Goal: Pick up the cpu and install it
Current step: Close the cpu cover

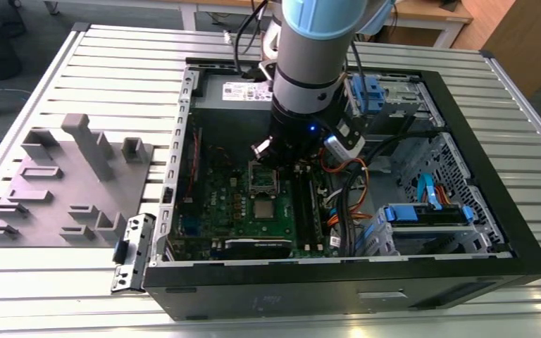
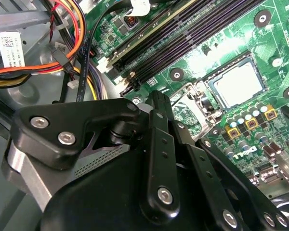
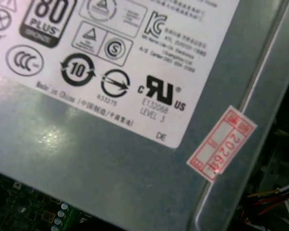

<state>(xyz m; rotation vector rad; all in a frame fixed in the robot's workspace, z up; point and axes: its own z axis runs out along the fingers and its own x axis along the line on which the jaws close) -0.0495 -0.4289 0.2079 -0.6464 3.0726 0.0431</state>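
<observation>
The cpu (image 1: 264,209) is a small pale square lying flat in its seat on the green motherboard (image 1: 219,204), inside the open computer case. The second wrist view shows the cpu (image 2: 238,84) with a silver-grey top, and a hinged metal frame (image 2: 195,103) standing open beside it. That frame (image 1: 263,182) has a dark centre in the exterior view. My gripper (image 1: 284,165) hangs low over the board just above the frame, a short way from the cpu and not touching it. In the second wrist view the gripper (image 2: 156,103) is black linkage in the foreground, with nothing seen in it.
A grey plastic tray (image 1: 54,183) with raised blocks lies to the exterior view's left of the case. The labelled power supply (image 1: 242,90) (image 3: 135,159) sits at the case's far end. Orange and black cables (image 1: 346,186) (image 2: 62,60), memory slots (image 2: 183,38) and blue drive brackets (image 1: 421,211) crowd the right side.
</observation>
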